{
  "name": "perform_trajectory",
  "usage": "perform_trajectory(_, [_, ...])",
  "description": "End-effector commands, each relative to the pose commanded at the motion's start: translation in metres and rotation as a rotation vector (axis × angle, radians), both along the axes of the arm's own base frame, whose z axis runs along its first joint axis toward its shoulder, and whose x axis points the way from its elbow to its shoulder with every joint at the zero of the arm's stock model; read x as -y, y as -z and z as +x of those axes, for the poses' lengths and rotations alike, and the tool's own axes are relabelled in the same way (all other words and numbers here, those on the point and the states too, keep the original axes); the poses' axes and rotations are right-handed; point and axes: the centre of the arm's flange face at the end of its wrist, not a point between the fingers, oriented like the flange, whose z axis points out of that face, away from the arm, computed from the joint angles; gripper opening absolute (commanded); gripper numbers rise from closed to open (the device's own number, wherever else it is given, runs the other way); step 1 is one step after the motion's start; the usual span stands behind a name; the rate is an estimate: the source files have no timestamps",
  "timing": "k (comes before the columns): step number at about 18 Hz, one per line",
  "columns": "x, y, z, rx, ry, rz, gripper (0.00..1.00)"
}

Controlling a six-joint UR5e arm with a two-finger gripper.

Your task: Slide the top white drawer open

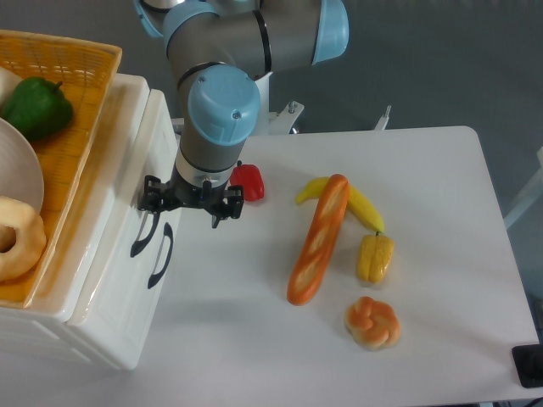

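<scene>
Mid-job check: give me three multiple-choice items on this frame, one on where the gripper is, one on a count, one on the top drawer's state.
1. Where is the gripper?
A. over the baguette
B. beside the drawer handles
C. over the basket

2. How many black handles show on the white drawer unit?
A. one
B. two
C. four

3. What is the state of the top white drawer?
A. shut
B. pulled fully out
C. removed

Answers:
1 B, it hangs at the upper black handle, though contact cannot be judged.
2 B, with a second handle alongside.
3 A, its front sits about level with the lower drawer.
</scene>
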Motion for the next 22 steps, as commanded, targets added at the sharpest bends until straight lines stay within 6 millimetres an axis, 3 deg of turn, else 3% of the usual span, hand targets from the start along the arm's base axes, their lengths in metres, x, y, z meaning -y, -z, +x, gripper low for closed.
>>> perform_trajectory(22, [-0.0014, 0.0013, 0.0036, -0.015, 0.057, 0.007, 1.0])
